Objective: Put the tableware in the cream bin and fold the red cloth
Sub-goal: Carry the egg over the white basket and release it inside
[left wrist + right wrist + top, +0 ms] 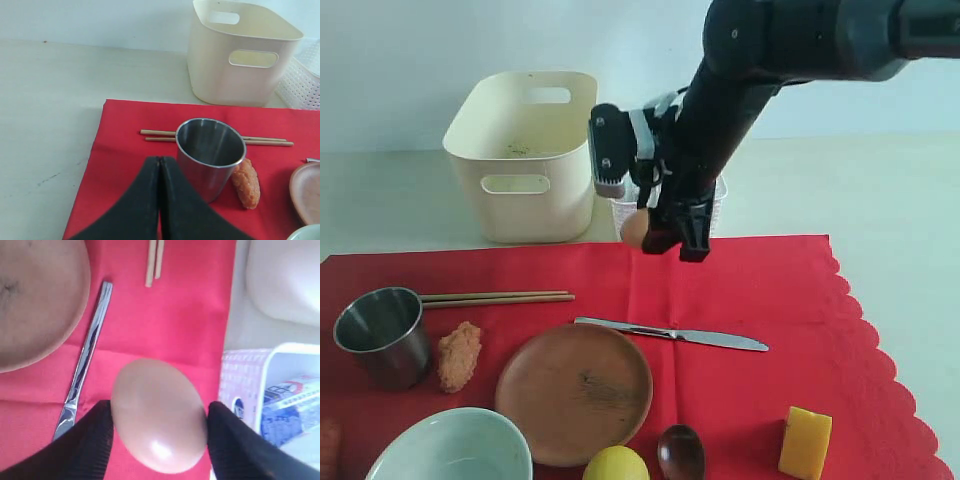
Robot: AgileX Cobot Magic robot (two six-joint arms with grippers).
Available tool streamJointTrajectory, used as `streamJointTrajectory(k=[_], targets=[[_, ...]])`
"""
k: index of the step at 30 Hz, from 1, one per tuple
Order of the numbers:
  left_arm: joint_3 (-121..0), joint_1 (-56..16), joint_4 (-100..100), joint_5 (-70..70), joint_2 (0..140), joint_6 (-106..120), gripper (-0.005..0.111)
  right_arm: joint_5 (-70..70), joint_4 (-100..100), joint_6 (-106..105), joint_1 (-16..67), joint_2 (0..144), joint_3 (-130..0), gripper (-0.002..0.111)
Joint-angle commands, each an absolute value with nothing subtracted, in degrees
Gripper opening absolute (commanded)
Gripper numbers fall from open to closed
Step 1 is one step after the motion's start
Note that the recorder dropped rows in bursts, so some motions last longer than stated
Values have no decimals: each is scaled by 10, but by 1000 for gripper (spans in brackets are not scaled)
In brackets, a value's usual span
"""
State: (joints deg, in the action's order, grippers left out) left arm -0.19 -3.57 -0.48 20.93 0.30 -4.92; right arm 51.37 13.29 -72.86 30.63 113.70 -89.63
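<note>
On the red cloth (740,290) lie the steel cup (382,335), the wooden chopsticks (495,297), the brown plate (574,392), the silver knife (670,334), the pale green bowl (450,447) and the dark spoon (681,452). The cream bin (525,155) stands behind the cloth. My right gripper (650,235) is shut on an egg (159,414) and hangs above the cloth's far edge, next to the white basket (250,385). The left gripper (160,162) is shut and empty, close to the cup (210,155); it does not show in the exterior view.
An orange food piece (459,355) lies beside the cup. A lemon (616,464) and a yellow block (805,442) sit at the cloth's near edge. The lattice basket holds a blue-white milk carton (292,407). Bare pale table (900,200) surrounds the cloth.
</note>
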Motion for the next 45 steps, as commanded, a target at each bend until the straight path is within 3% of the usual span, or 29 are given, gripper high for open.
streamJointTrajectory(k=[1, 9, 16, 25, 32, 45], targets=[[0, -34, -6, 204, 0, -48, 0, 516, 151, -727, 306, 1088, -896, 0], [0, -34, -6, 204, 0, -48, 0, 478, 162, -727, 306, 1039, -896, 0], [0, -34, -6, 204, 0, -48, 0, 365, 185, -667, 299, 1036, -896, 0], [0, -34, -6, 204, 0, -48, 0, 265, 323, -606, 234, 1060, -896, 0], [0, -34, -6, 204, 0, -48, 0, 267, 452, -596, 187, 1119, -909, 0], [0, -34, -6, 204, 0, -48, 0, 270, 459, -522, 179, 1274, -1028, 0]])
